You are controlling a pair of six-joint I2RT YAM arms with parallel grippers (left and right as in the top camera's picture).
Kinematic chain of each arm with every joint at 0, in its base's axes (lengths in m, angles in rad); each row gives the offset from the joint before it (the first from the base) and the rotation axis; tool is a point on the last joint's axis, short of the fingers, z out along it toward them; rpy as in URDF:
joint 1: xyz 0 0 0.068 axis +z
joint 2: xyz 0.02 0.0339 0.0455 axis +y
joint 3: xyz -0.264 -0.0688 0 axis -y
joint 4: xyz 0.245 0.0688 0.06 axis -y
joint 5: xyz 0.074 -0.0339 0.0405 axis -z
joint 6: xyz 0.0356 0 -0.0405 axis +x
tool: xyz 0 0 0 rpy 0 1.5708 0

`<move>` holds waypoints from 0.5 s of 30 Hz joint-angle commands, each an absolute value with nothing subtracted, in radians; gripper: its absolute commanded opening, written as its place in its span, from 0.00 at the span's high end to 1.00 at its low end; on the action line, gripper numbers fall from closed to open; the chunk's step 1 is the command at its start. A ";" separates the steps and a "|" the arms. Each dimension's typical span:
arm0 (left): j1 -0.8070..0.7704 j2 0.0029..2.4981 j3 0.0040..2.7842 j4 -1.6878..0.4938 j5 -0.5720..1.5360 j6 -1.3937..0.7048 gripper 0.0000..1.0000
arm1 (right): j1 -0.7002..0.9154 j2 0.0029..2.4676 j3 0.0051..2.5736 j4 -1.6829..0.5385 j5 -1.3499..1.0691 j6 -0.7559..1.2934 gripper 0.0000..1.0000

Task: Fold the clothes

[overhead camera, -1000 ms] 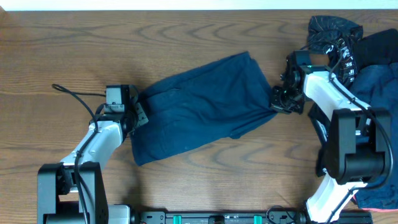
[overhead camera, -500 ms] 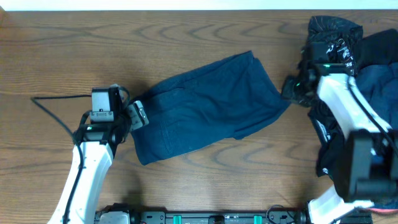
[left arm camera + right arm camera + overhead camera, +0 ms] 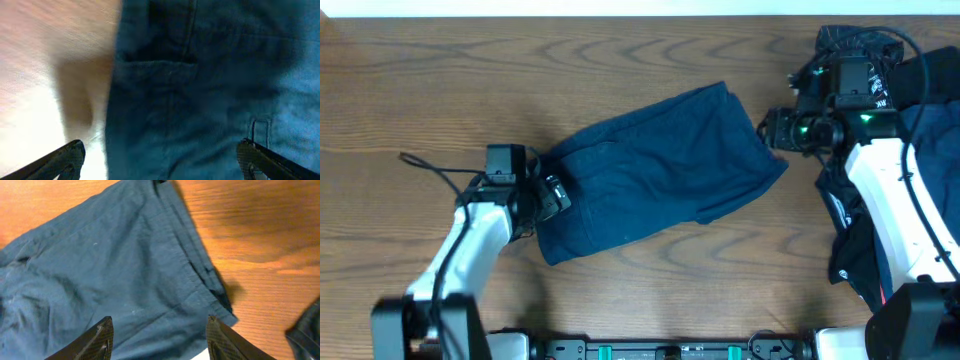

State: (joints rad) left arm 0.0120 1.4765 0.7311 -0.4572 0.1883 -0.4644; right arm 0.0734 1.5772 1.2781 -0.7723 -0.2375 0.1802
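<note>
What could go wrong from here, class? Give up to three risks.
1. The open left gripper straddles the edge of the navy shorts, one finger over bare table; closing may catch little cloth.
2. The open right gripper hovers over the hem corner; it may pinch one layer only.
3. The right arm crosses the clothes pile and might drag it.

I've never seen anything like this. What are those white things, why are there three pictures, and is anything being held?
Those are two robot arms at a wooden table. The wide picture looks down from above; the other two come from cameras on each wrist. A pair of navy shorts lies in the middle, and a pile of dark clothes sits at the right edge. The left tool is at one end of the shorts, the right tool near the other. Both are open; nothing is held.
</note>
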 commanded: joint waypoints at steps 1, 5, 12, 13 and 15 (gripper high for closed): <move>0.016 1.578 0.724 -0.404 0.352 -0.480 0.02 | 0.093 1.577 1.287 -0.774 -0.252 0.141 0.43; 0.016 1.664 0.724 -0.352 0.498 -0.480 0.10 | 0.093 1.577 1.287 -0.775 -0.252 0.141 0.45; 0.017 1.620 0.730 -0.382 0.529 -0.439 0.94 | 0.115 1.578 1.287 -0.778 -0.326 0.052 0.73; 0.017 1.598 0.737 -0.403 0.521 -0.439 0.94 | 0.124 1.578 1.287 -0.779 -0.341 0.033 0.81; 0.017 1.542 0.765 -0.472 0.490 -0.439 0.94 | 0.149 1.581 1.287 -0.778 -0.347 0.001 0.95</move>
